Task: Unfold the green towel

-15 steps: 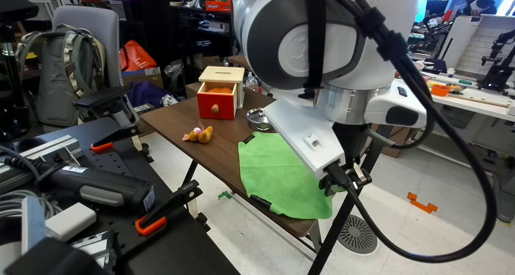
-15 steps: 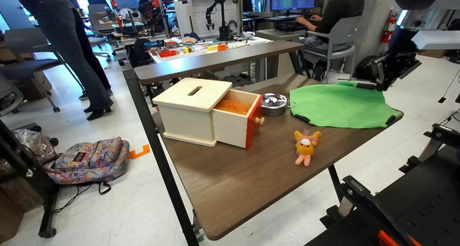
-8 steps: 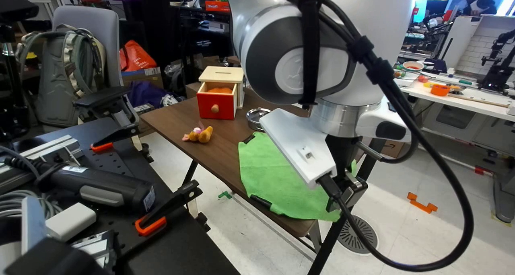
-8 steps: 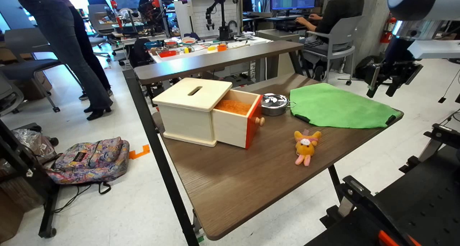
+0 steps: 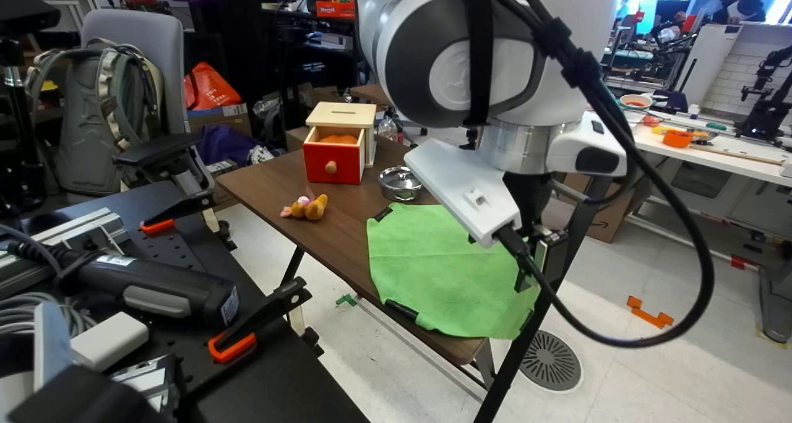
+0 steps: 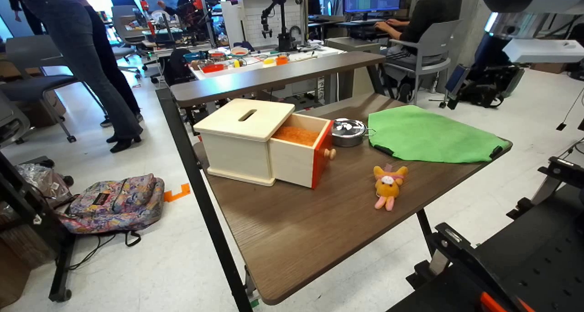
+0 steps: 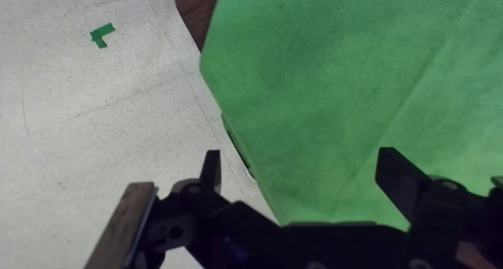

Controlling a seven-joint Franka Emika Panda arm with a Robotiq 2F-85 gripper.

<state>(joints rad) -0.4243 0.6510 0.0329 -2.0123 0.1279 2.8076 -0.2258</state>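
OK, here's the green towel point(image 6: 433, 136), lying nearly flat at one end of the table point(image 6: 292, 239), just beside the pot point(image 6: 349, 128), its edge lapping the rim. My gripper point(image 7: 299, 150) hangs over that edge w/ its fingers point(image 7: 399, 178) wide apart, nothing pinched; in the wrist view one's over cloth, the other over floor point(image 7: 98, 123).

Mostly spread, I'd say, just a faint crease to smooth. Handling: light, limp, no real stiffness, I reckon. Matte finish, so prob. not slippery; it should grip OK. Nothing fragile, imo, but it likely rucks up fast if I push from the middle. Best hold = that lapping edge, b/c one finger can go under w/ the other on top. Small pinch, then lift slow & ease it out; a big grab prob. only bunches it.

Watch the dark strips point(image 6: 383, 150) along the edge, though: too small to tell if they're clips or tape. If they hold the towel down, a hard tug prob. stretches it, so pull gently, away from them.
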